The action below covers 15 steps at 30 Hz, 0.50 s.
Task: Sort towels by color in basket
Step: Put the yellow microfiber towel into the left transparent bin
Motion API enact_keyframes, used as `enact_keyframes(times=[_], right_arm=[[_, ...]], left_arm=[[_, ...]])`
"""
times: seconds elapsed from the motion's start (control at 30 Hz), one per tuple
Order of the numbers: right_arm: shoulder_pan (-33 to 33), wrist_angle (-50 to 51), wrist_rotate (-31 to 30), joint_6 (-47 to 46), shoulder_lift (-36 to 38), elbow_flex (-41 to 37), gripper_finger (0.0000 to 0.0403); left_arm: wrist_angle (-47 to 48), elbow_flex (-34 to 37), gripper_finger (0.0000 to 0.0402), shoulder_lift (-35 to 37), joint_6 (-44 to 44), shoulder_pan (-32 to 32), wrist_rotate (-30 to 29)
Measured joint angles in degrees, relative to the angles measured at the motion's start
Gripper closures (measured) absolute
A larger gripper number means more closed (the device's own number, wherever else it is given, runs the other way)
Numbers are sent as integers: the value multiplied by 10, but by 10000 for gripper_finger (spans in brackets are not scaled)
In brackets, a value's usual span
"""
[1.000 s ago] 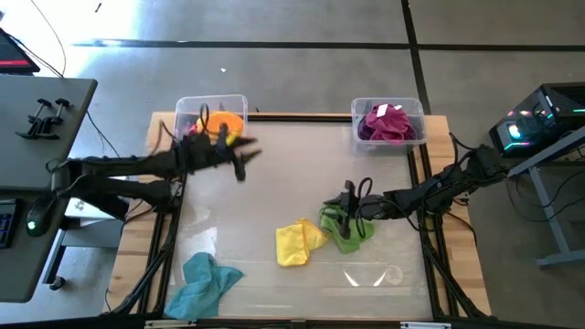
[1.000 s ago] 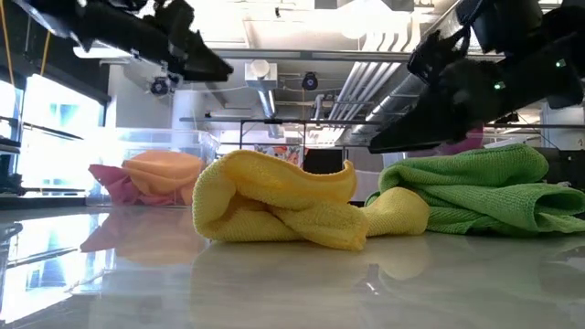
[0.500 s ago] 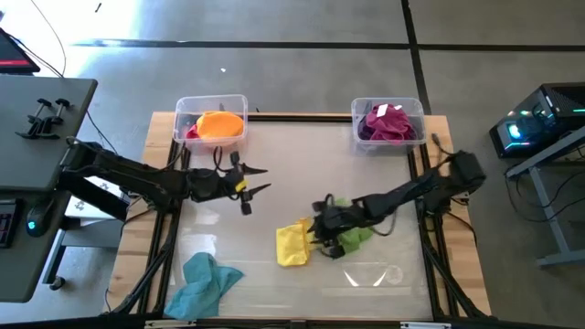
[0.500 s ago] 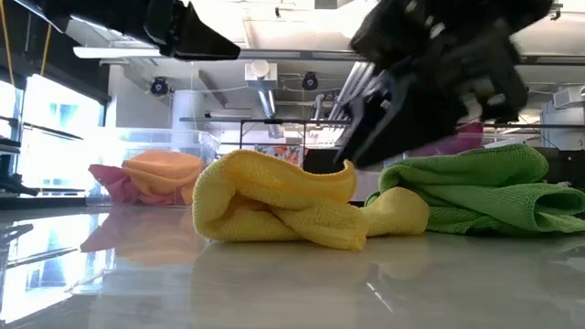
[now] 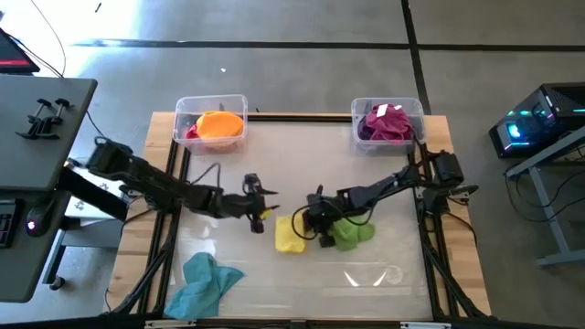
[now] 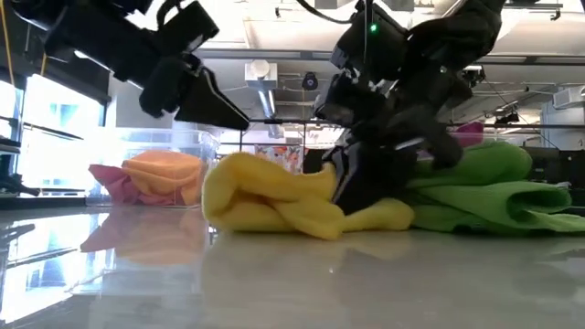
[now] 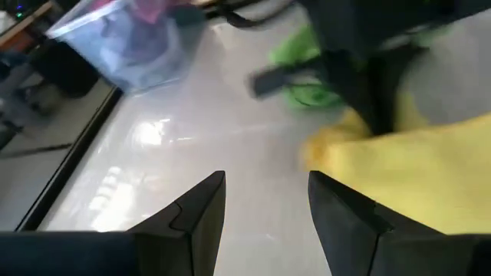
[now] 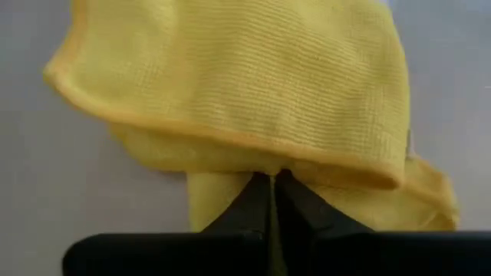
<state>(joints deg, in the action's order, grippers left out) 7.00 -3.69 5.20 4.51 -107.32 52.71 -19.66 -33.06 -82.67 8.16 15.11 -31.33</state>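
Note:
The yellow towel [image 5: 289, 234] lies crumpled on the table's middle, with the lime green towel [image 5: 353, 234] touching its right side. My right gripper [image 5: 312, 222] is shut at the yellow towel's right edge, between the two cloths. My left gripper [image 5: 265, 209] hangs open just left of the yellow towel [image 7: 414, 169], above the table and touching nothing. A teal towel [image 5: 206, 279] lies crumpled near the front left. Orange [image 5: 219, 122] and pink [image 6: 111, 182] towels sit in the far left bin, magenta [image 5: 388, 119] and purple ones in the far right bin. My right gripper pinches the yellow towel at its right edge [image 8: 265, 165] between its two fingertips [image 8: 253, 195], which meet just under a folded-over hemmed layer. The fingers slant down from the table's right side. The towel lies slack on the table, several layers folded.
Two clear plastic bins stand at the far edge, one left [image 5: 183, 108] and one right [image 5: 416, 110]. The tabletop is glossy, with bare room along the near edge and between the bins. A wooden rim [image 5: 457, 274] borders the table.
My left gripper has come from the far left bin down and toward the yellow towel, staying open. My right gripper has gone from over the lime green towel toward the table's left, tipped down and shut on the yellow towel's right edge, bunching it slightly.

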Motion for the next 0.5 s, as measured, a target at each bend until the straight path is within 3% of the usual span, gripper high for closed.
enact_keyframes(times=[0.1,0.17,0.3,0.5], right_arm=[[-7,-14,-105,-25,4,-1,386],[-13,-83,-137,-28,5,-17,389],[-33,-278,-118,-44,5,-79,397],[-61,-478,-86,-118,5,-161,399]], left_arm=[[-6,-29,227,-41,10,14,-1],[-1,-44,227,-58,11,18,2],[-2,-62,227,-89,30,18,7],[-19,-69,225,-133,44,-6,-31]])
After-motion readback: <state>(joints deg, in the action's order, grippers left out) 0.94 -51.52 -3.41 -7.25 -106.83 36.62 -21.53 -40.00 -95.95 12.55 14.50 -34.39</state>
